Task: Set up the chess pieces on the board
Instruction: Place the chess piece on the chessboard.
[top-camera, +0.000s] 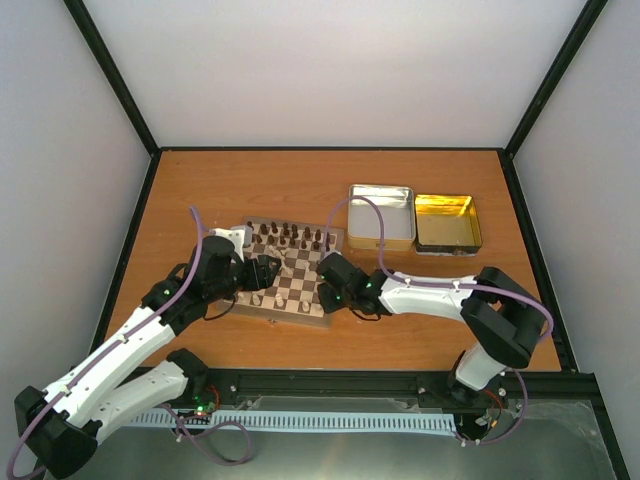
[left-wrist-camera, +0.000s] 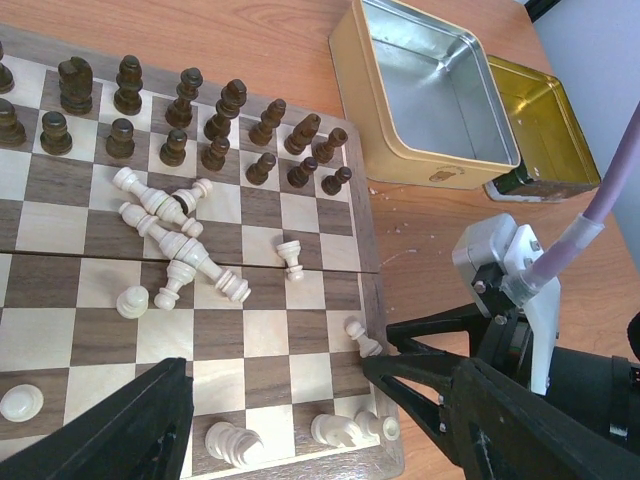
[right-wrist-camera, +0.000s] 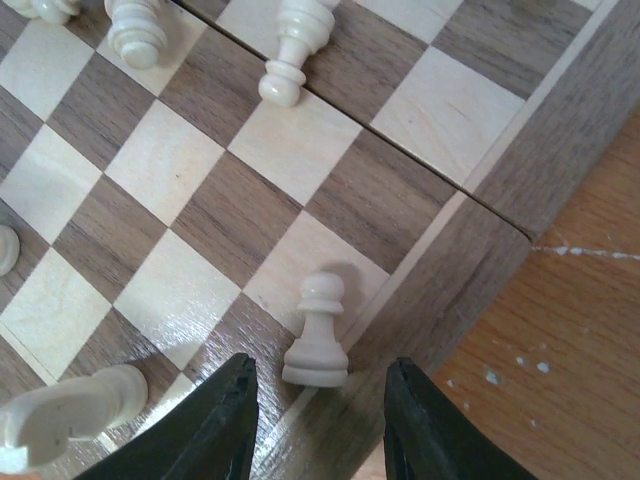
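Right wrist view: the right gripper (right-wrist-camera: 318, 415) sits at the 6 o'clock edge. Its two black fingers (right-wrist-camera: 215, 425) are set a narrow gap apart and hold nothing. A cream pawn (right-wrist-camera: 318, 335) lies toppled at 12 o'clock of that gap, on the outermost row of squares, just beside the border of the board (right-wrist-camera: 440, 290). The pawn's base lies between the fingertips, and bare wood shows on each side, so there is no contact. One upright cream piece (right-wrist-camera: 70, 410) stands at 8 o'clock of the pawn. A second (right-wrist-camera: 292, 50) lies at 12 o'clock, well apart.

Left wrist view: the left gripper (left-wrist-camera: 320, 420) is spread wide and holds nothing. One finger fills the 7 o'clock corner. The other, at 5 o'clock, merges with dark parts of the right arm. A few cream pieces (left-wrist-camera: 235, 440) lie along the near edge of the board. At mid-board, a heap of cream pieces (left-wrist-camera: 170, 220) lies toppled and crossed over one another. One toppled pawn (left-wrist-camera: 291, 255) lies at 3 o'clock of the heap. The dark pieces (left-wrist-camera: 180, 110) stand upright in two rows along the far edge.

Top external view: both grippers are over the near half of the board, which rests on the table (top-camera: 300, 180) left of centre. A silver tin (top-camera: 381, 215) lies at 2 o'clock of the board. A gold tin (top-camera: 447, 222) lies just beside it at 3 o'clock.
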